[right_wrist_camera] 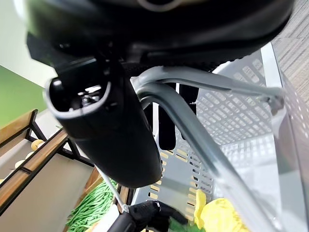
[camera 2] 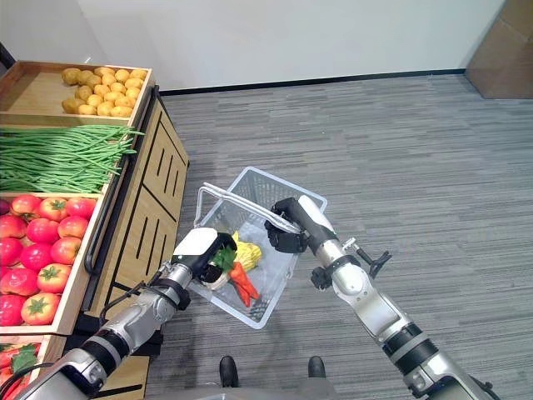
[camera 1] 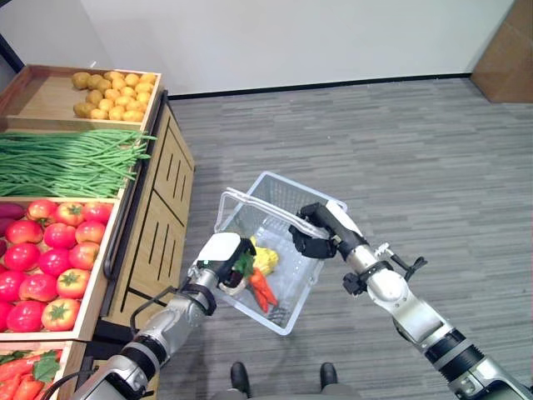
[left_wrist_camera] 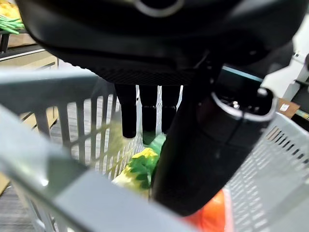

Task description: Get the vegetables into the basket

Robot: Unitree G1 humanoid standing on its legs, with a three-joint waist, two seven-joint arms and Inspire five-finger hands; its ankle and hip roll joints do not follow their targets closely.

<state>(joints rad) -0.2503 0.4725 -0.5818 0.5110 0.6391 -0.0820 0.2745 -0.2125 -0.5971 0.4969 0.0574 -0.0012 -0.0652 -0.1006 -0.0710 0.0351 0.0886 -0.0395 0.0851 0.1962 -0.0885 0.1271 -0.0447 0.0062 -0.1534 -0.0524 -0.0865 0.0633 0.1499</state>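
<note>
A: Where's the basket (camera 1: 293, 218)?
B: Off the floor, right of the produce stand (camera 1: 154, 200). Right robot hand (camera 1: 321, 229) has fingers curled round its handles (camera 2: 237, 202).
A: Vegetables?
B: Carrot (camera 1: 262, 287) and a yellow vegetable (camera 1: 265, 259) are inside the basket. Left robot hand (camera 1: 221, 260) reaches over the near-left rim, fingers curled round the carrot's green top, just starting to open.
A: The stand?
B: Potatoes (camera 1: 112, 93), green beans (camera 1: 67, 162), tomatoes (camera 1: 50, 250).

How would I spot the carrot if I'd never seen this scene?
Find the pale plastic basket held above the grey floor, beside the wooden produce stand. Inside it, by the robot's left hand, lies the carrot. It is bright orange and tapered, next to a yellow vegetable.
</note>
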